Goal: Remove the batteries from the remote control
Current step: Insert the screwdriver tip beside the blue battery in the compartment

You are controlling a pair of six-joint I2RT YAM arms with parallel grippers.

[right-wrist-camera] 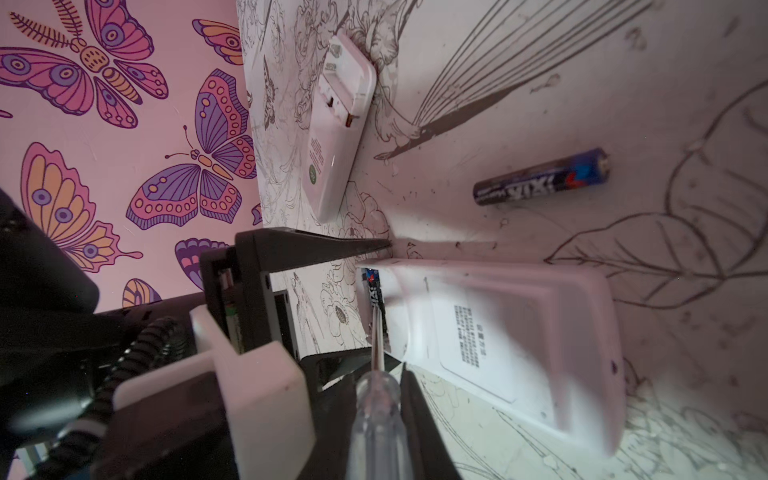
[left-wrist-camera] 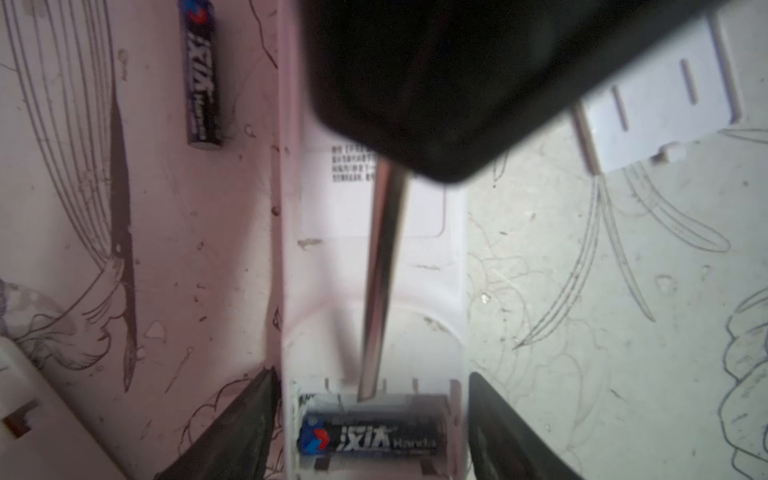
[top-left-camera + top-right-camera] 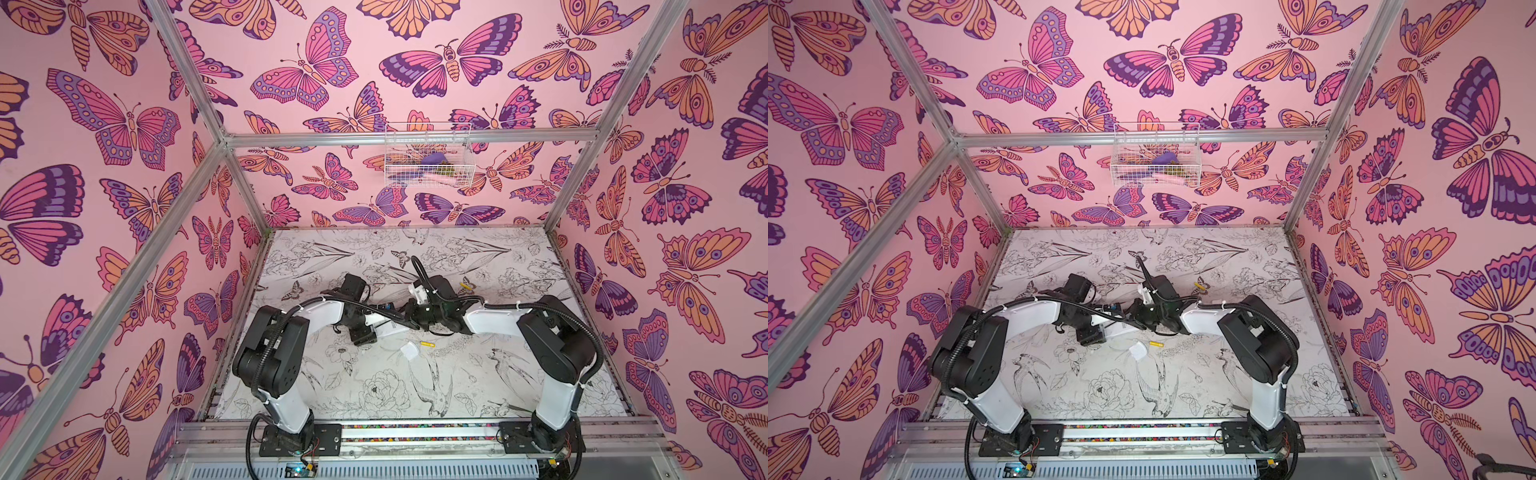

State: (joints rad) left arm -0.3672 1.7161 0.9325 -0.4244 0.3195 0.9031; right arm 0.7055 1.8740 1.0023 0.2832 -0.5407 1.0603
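On your bench [image 3: 374, 395], the remote [image 2: 432, 270] lies near centre. Your left jaws stand released astride its end. Your right jaws clench the screwdriver [image 1: 376, 411], its tip at the bay holding one black battery [image 2: 365, 440]. A loose black battery [image 1: 540, 176] lies just beside the remote, one yellow battery [image 3: 427, 344] at its 4 o'clock, a second yellow battery [image 3: 466, 286] at 2 o'clock.
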